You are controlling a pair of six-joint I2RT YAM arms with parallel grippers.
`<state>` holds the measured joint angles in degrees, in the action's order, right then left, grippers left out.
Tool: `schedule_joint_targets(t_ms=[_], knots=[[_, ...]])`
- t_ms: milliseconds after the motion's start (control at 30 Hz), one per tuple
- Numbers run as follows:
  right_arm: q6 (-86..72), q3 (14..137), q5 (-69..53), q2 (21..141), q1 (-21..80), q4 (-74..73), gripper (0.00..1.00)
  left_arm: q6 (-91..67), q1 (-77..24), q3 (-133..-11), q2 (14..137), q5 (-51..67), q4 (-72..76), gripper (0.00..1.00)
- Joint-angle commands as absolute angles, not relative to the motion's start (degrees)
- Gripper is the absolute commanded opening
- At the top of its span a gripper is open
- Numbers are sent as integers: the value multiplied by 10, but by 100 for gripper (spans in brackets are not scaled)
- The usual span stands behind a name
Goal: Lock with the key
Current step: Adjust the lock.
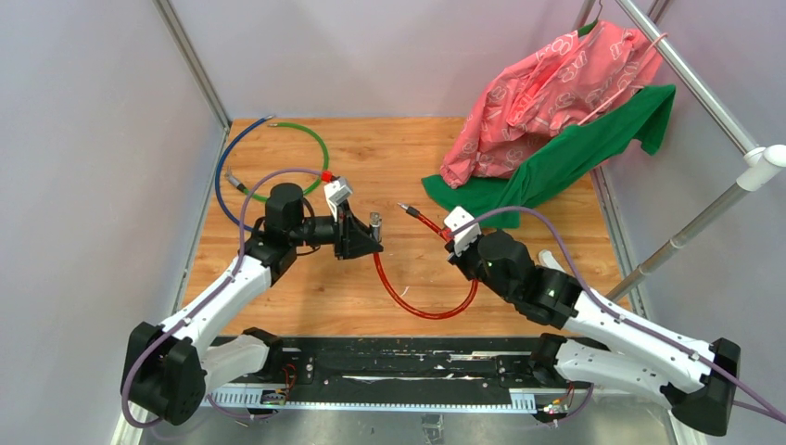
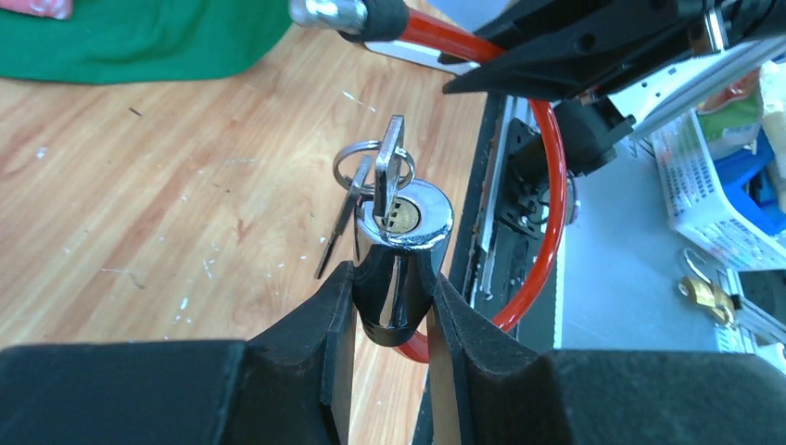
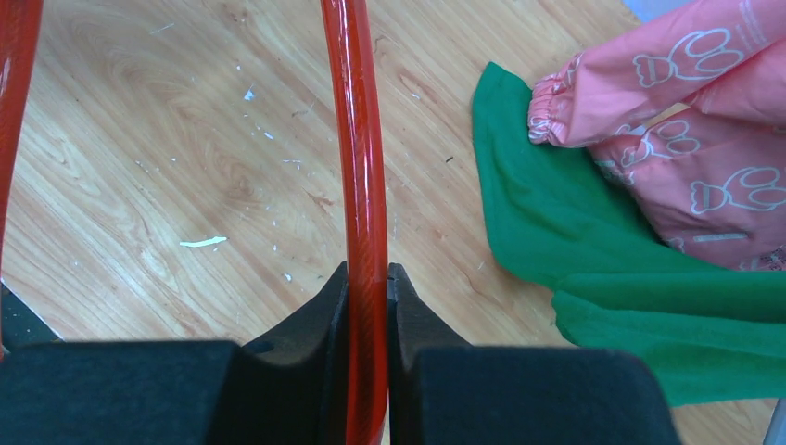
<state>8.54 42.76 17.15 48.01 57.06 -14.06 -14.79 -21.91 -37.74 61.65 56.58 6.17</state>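
Left wrist view: the left gripper is clenched on the black-and-chrome lock cylinder of the red cable, one finger pressed to each side of the barrel. The key stands in the keyway on the cylinder's chrome face. Its blade is hidden inside the slot, so its depth and turn cannot be read. A key ring passes through its head, and a spare key hangs from it beside the cylinder. Where the cable joins the cylinder is covered by the fingers. At the top edge the cable's silver pin end is cut off by the frame and lies well apart from the cylinder. At the far right are a partly cropped white basket and a brass padlock.

Right wrist view: the right gripper grasps the red cable between closed pads. The cable runs out of frame above and below. A green garment and a pink garment lie on the wooden table.

Top external view: both arms meet over the table's middle, joined by the red loop. The key is too small to make out here. A green cable and a blue cable lie at the far left.
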Motion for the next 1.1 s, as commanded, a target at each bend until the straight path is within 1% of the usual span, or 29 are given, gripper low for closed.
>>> schedule_joint_targets(t_ms=[0, 100, 200, 233, 300, 400, 467, 500, 533, 600, 733, 833, 900, 933, 967, 1067], knots=[[125, 392, 163, 458, 575, -78, 0, -140, -219, -393, 609, 484, 64, 0], [90, 383, 152, 465, 575, -49, 0, -181, -219, -378, 616, 364, 51, 0], [63, 368, 108, 479, 575, -13, 0, -225, -219, -374, 628, 305, 45, 0], [67, 362, 82, 482, 576, -9, 0, -229, -218, -376, 633, 314, 51, 0], [75, 352, 83, 479, 577, -15, 0, -196, -220, -391, 634, 367, 61, 0], [101, 328, 103, 460, 577, -22, 0, -73, -228, -406, 615, 429, 46, 0], [95, 315, 124, 449, 577, -9, 0, 10, -229, -417, 602, 425, 15, 0], [79, 310, 154, 455, 577, -6, 0, 44, -229, -425, 602, 416, -6, 0], [66, 317, 188, 463, 577, -23, 0, 71, -229, -429, 603, 401, -23, 0], [-19, 357, 245, 516, 577, -99, 0, 108, -233, -433, 609, 366, -66, 0], [-214, 447, 282, 627, 577, -288, 0, 192, -275, -430, 620, 337, -109, 0], [-304, 457, 269, 688, 577, -355, 0, 163, -283, -423, 626, 402, -65, 0], [-330, 450, 251, 714, 577, -357, 0, 129, -284, -422, 636, 454, -33, 0], [-326, 445, 237, 719, 577, -350, 5, 124, -286, -424, 640, 463, -33, 0], [-319, 443, 223, 726, 577, -337, 11, 136, -291, -426, 645, 468, -50, 0], [-304, 440, 191, 733, 577, -332, 42, 177, -303, -435, 652, 462, -114, 0]])
